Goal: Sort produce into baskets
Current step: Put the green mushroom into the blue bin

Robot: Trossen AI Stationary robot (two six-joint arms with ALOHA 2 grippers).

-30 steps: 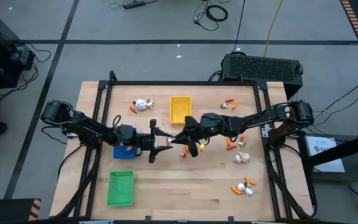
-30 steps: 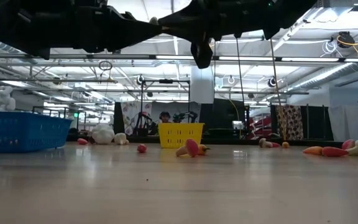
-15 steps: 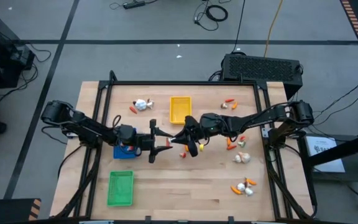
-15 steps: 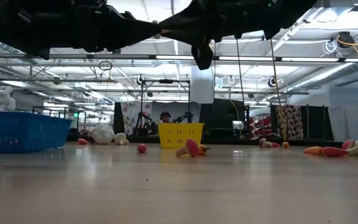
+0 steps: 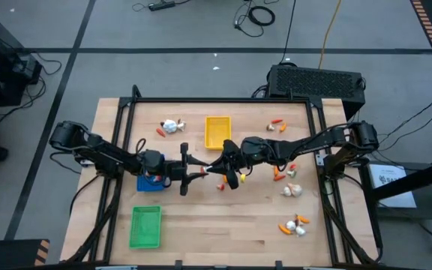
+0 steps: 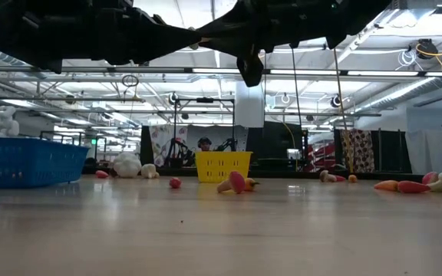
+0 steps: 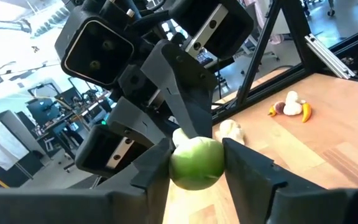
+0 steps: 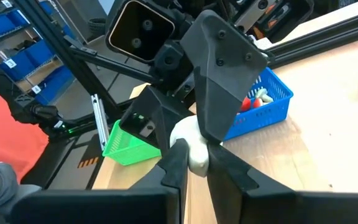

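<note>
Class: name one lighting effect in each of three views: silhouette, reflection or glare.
Low view: both arms are black silhouettes against bright ceiling lights; the table faintly mirrors the yellow tray. High view: even light, faint shadows. Left wrist view: glaring pale background.

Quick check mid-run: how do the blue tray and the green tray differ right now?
The blue tray holds red and whitish pieces; the green tray shows nothing inside. The left arm reaches over part of the blue tray; the green tray lies uncovered. The green tray sits nearer the table's front edge than the blue tray. Both are shallow rectangular trays of like size, on the table's left side.
</note>
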